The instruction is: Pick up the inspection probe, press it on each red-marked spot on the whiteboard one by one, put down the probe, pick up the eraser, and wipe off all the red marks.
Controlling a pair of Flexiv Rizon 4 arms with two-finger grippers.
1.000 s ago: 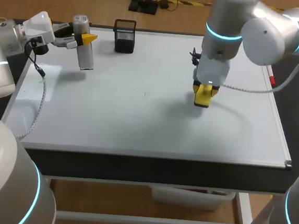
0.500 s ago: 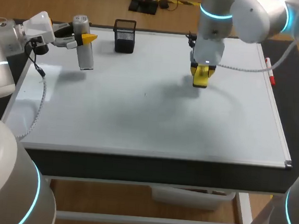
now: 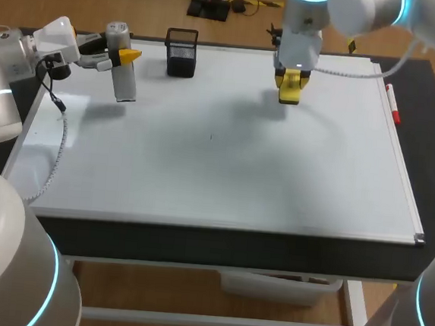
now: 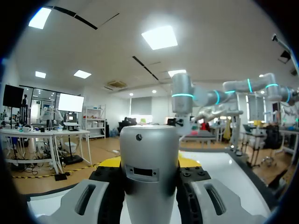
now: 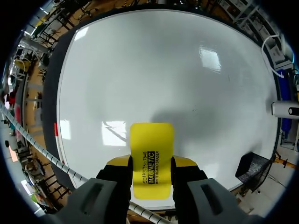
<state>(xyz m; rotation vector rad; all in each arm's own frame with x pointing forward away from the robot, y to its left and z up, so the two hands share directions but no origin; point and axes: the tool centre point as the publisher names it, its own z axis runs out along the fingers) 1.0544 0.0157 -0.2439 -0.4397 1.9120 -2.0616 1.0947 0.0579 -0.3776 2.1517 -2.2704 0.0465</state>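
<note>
White board (image 3: 224,171) flat across the surface, from the near edge to the far one, with a dark strip of surface (image 3: 432,151) bare along its right side. Farther in at the left, a cable (image 3: 61,142) hanging from the left arm (image 3: 14,54) and lying over the board's left edge.

Beyond that, left jaws pinching the probe (image 3: 123,71), a silver-grey cylinder held upright over the board's far left corner and gripped from two sides near its top. Its lower end hangs clear of the board. From the left wrist, probe (image 4: 149,172) filling the gap between the jaws, with yellow showing behind it on both sides.

Right of the middle and farther back, right arm (image 3: 306,26) in from the right corner. Right jaws pointing down, clamped on the yellow eraser (image 3: 289,88) over the board's far part, with a soft shadow on the board just left of it. From the right wrist, eraser (image 5: 151,158) gripped on its two long sides and sticking out ahead of the jaws, with the board (image 5: 163,70) spread out beyond.

Red marker (image 3: 394,106) lying along the board's right edge, near the far corner. Farthest back, black mesh cup (image 3: 181,51) standing at the board's far edge, between probe and eraser and closer to the probe.
</note>
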